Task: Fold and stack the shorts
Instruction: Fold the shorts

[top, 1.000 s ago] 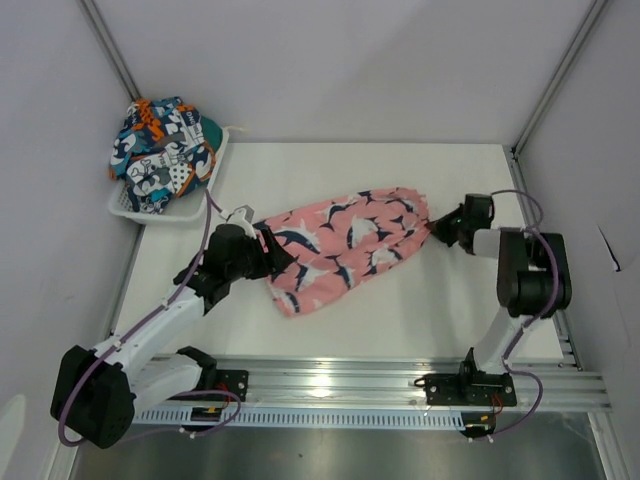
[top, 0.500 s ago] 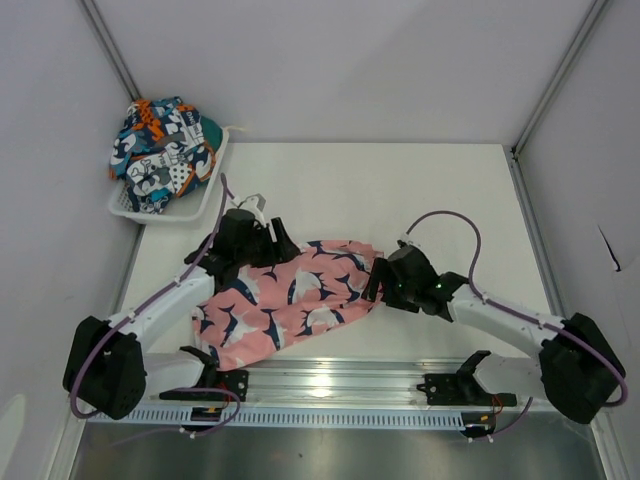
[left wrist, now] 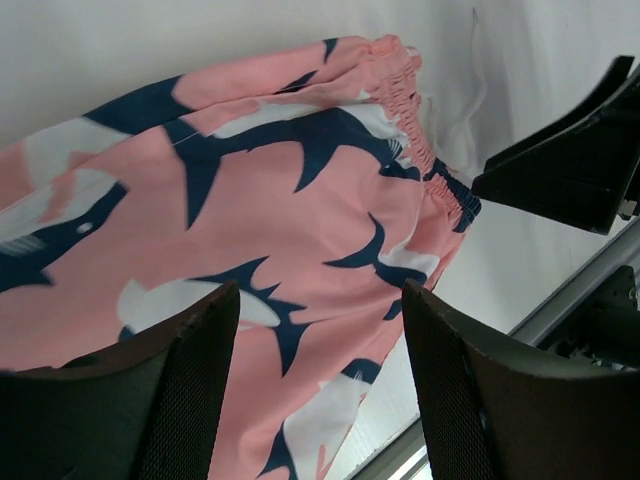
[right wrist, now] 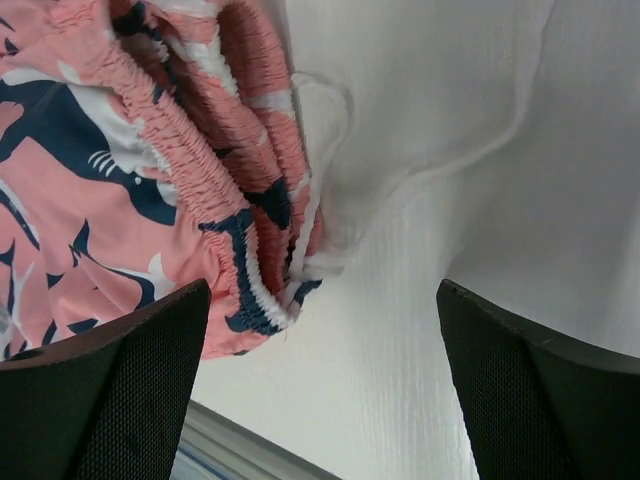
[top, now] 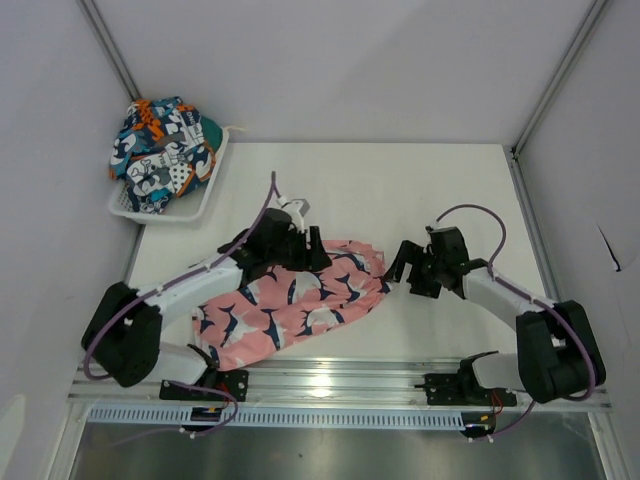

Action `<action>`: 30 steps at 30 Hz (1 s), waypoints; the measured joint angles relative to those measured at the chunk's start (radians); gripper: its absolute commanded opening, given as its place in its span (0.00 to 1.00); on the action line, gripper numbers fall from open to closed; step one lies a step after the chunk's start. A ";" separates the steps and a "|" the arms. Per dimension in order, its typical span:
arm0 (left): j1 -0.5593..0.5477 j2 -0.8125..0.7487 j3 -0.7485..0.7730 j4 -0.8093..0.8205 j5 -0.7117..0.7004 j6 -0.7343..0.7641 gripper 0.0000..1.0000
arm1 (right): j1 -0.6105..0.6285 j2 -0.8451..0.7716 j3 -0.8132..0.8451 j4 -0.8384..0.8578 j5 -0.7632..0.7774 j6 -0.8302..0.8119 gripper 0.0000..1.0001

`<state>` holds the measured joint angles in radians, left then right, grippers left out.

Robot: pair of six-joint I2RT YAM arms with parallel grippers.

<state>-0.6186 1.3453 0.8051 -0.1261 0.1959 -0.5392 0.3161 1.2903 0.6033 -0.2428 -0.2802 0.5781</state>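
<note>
The right end effector [top: 404, 266] gapes wide, empty, beside the waistband of the pink shark-print shorts [top: 290, 305] lying on the desk [top: 400, 190]. The left end effector [top: 306, 250] hovers open over them. Patchwork shorts [top: 160, 150] fill a basket [top: 212, 172].

A robotics lab test cell: a white tabletop [top: 400, 180] boxed in by plain white walls [top: 350, 60] and aluminium frame posts [top: 110, 50]. The left arm [top: 185, 290] and right arm [top: 500, 295], trailing purple cables [top: 470, 212], are bolted to an aluminium rail [top: 340, 375] at its near edge.
</note>
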 measured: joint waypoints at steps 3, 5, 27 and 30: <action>-0.044 0.110 0.070 0.013 -0.001 0.006 0.67 | -0.044 0.068 -0.007 0.059 -0.096 -0.013 0.96; -0.067 0.183 0.109 0.018 -0.003 0.009 0.67 | -0.045 0.083 -0.019 0.111 -0.150 -0.010 0.97; -0.126 0.448 0.207 0.042 -0.068 0.087 0.53 | -0.070 0.366 0.103 0.333 -0.423 0.073 0.95; -0.134 0.448 0.207 0.046 -0.063 0.108 0.53 | -0.080 0.390 0.118 0.345 -0.441 0.074 0.94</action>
<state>-0.7521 1.7935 1.0119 -0.0803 0.1329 -0.4309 0.2359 1.6802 0.7216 0.1020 -0.7208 0.6518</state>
